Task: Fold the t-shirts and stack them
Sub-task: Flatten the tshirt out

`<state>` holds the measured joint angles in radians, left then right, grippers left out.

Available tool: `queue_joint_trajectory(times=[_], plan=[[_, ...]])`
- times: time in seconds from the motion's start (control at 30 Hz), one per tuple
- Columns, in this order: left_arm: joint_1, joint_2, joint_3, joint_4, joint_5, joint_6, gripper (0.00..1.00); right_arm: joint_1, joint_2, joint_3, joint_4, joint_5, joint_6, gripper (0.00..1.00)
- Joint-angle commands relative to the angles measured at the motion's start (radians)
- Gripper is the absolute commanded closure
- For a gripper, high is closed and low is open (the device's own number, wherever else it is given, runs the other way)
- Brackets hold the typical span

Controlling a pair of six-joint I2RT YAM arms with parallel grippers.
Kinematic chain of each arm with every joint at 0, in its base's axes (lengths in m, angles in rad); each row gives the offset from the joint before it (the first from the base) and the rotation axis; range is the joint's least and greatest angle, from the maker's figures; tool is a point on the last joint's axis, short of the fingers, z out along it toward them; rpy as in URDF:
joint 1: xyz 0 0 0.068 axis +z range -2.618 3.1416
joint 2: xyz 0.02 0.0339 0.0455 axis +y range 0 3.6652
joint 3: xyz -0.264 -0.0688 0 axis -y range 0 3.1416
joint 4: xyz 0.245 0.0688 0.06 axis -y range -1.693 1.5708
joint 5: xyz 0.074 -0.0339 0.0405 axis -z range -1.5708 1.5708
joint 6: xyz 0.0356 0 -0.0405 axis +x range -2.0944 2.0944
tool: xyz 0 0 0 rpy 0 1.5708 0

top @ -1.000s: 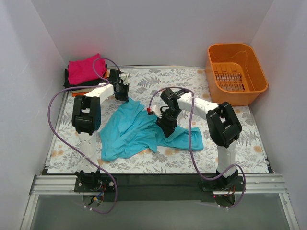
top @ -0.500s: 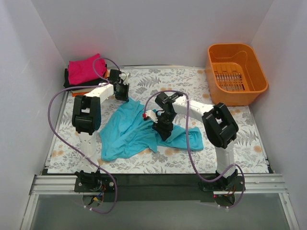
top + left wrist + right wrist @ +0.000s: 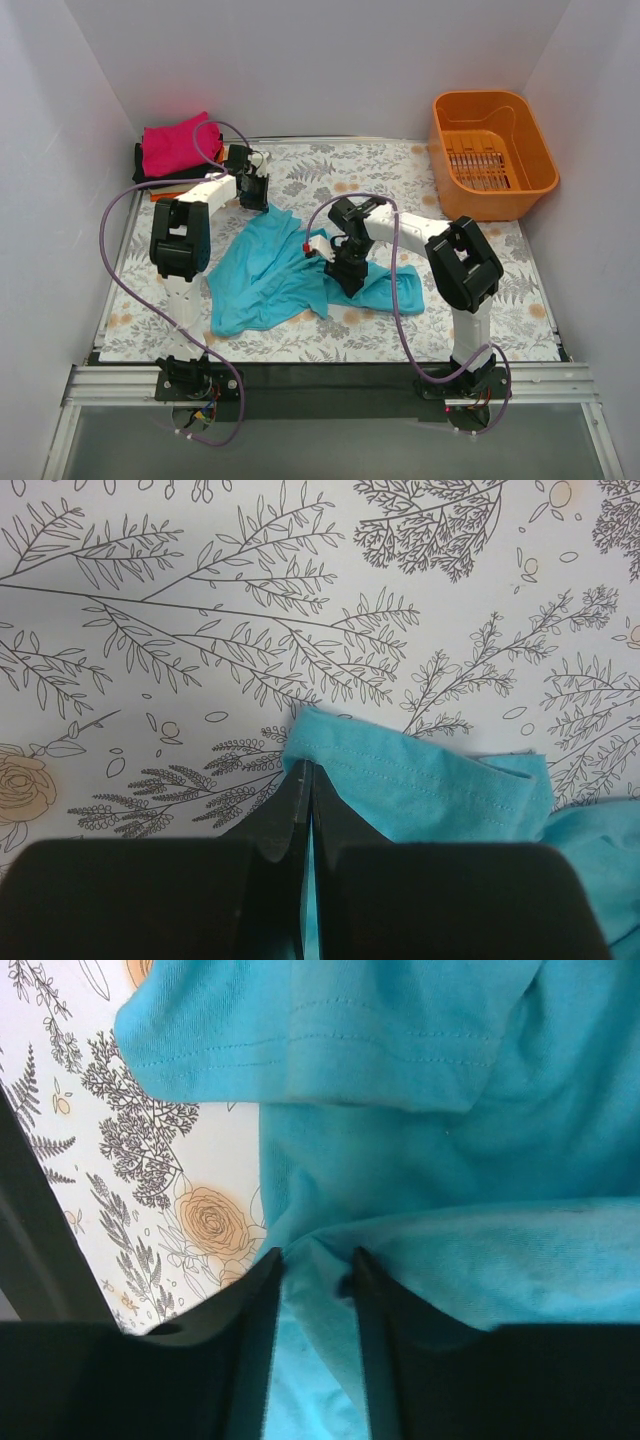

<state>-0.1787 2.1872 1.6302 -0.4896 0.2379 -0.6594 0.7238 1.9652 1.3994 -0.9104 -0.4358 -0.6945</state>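
Lying crumpled on the floral-printed worktop (image 3: 330,165), the teal t-shirt (image 3: 265,285) is held at one place. Nearest the arm bases, the right end effector (image 3: 348,280) is pressed down onto the shirt's right half; its fingers (image 3: 255,1310) are set partly apart, and a raised ridge of teal cloth lies between them. A stitched sleeve hem is seen just beyond those fingers, with bare worktop to their left. Farther back, the left end effector (image 3: 257,203) is fully closed on the far edge of the same shirt, a folded strip of hem being clamped at its fingertips (image 3: 300,785). Beyond and to the left of that end effector, a folded magenta-pink t-shirt (image 3: 175,140) is stacked on a black one (image 3: 147,172). Well apart, beyond and to the right of the right end effector, an orange basket (image 3: 535,150) is placed.
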Motion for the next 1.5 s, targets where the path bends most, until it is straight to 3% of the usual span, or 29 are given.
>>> queue_joint_trajectory(times=[0.0,0.1,0.17,0.47,0.97,1.3,1.47], plan=[[0.008,0.006,0.007,-0.02,0.009,-0.005,1.0,-0.006,-0.034,-0.005,-0.004,-0.001,-0.02,0.67],[0.008,0.008,0.008,-0.02,0.006,-0.006,1.0,-0.006,-0.019,0.012,-0.004,-0.003,-0.019,0.89],[0.011,0.002,0.007,-0.021,0.003,-0.006,1.0,-0.009,-0.028,0.03,-0.008,-0.001,-0.014,0.99],[0.091,-0.055,0.017,-0.041,0.063,-0.036,1.0,-0.095,-0.167,0.099,-0.062,0.019,-0.014,0.99],[0.223,-0.286,0.051,-0.009,0.087,-0.077,1.0,-0.5,-0.279,0.332,-0.051,-0.038,0.001,0.99],[0.211,-0.159,0.02,-0.057,0.103,-0.054,1.0,-0.529,-0.226,0.265,-0.041,-0.038,0.021,0.99],[0.199,-0.067,0.071,-0.069,-0.021,-0.052,1.0,-0.529,-0.201,0.262,-0.041,-0.047,0.026,0.99]])
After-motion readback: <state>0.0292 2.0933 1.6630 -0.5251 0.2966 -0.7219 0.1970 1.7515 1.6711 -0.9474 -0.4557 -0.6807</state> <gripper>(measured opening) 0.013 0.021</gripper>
